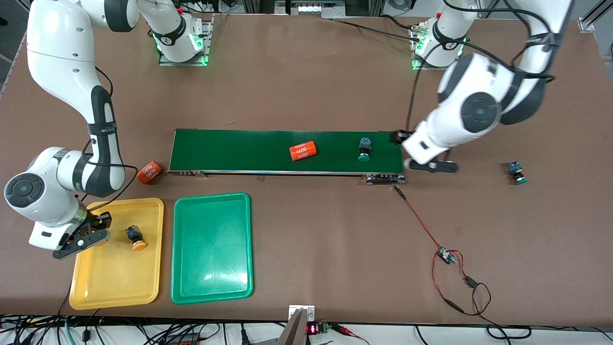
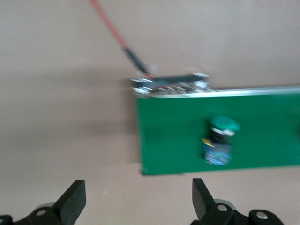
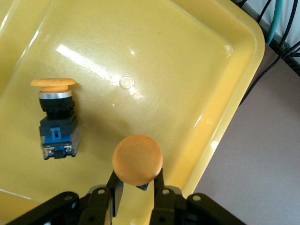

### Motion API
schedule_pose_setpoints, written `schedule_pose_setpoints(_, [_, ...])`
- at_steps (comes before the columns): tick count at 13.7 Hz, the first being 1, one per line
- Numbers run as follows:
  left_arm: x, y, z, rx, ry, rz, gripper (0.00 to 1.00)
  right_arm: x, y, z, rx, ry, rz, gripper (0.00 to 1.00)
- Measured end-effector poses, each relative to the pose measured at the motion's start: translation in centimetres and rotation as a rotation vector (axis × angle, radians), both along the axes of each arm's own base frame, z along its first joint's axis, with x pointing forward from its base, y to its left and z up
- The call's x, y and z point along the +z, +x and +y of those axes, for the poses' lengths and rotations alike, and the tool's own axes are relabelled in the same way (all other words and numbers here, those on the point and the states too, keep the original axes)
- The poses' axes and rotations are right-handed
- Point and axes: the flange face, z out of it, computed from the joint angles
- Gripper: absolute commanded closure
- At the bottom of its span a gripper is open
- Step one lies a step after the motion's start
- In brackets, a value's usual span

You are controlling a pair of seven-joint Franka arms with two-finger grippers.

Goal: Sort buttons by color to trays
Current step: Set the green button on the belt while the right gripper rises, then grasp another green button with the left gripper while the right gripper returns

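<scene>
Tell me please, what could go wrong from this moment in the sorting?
1. The right gripper holds a yellow-orange button over the yellow tray, close to its rim; released there, it might roll out.
2. The left gripper, open beside the conveyor belt, has a green button lying near the belt's end; it might be knocked off.

arms: white shells, dark grey joints | tools: black fingers | bases: green lights
</scene>
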Motion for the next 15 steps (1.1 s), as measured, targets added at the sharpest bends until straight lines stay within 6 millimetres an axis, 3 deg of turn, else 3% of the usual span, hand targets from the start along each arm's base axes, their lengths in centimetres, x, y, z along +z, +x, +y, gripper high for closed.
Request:
schedule_pose_setpoints(1, [-0.6, 0.7, 2.6, 0.014, 0.031, -0.001, 0.00, -0.2, 0.0, -0.1, 0.000, -0.002, -0.005, 0.00])
schedule_pose_setpoints(3, [-1.8, 1.8, 7.9, -0.036, 0.113, -0.006, 0.00, -0.4, 0.1, 0.0, 0.001, -0.001, -0.009, 0.00])
schedule_pose_setpoints(5, [-2.0, 2.3, 11.2, -0.084, 0.122, -0.001, 0.00, -0.4, 0.1, 0.1, -0.008, 0.007, -0.011, 0.00])
schedule_pose_setpoints(7, [-2.1, 2.9, 16.3, -0.155, 0.099, -0.007, 0.00, -0.4, -0.1, 0.4, -0.028, 0.025, 0.008, 0.00])
schedule_pose_setpoints(11, [-3.8, 3.7, 26.8, -0.375, 0.023, -0.080, 0.00, 1.9, -0.5, 0.7, -0.066, 0.054, 0.051, 0.00])
schedule_pose_setpoints(15, [-8.4, 3.3, 32.6, -0.353, 0.014, -0.091, 0.00, 5.0, -1.2, 1.8, -0.177, 0.100, 0.083, 0.00])
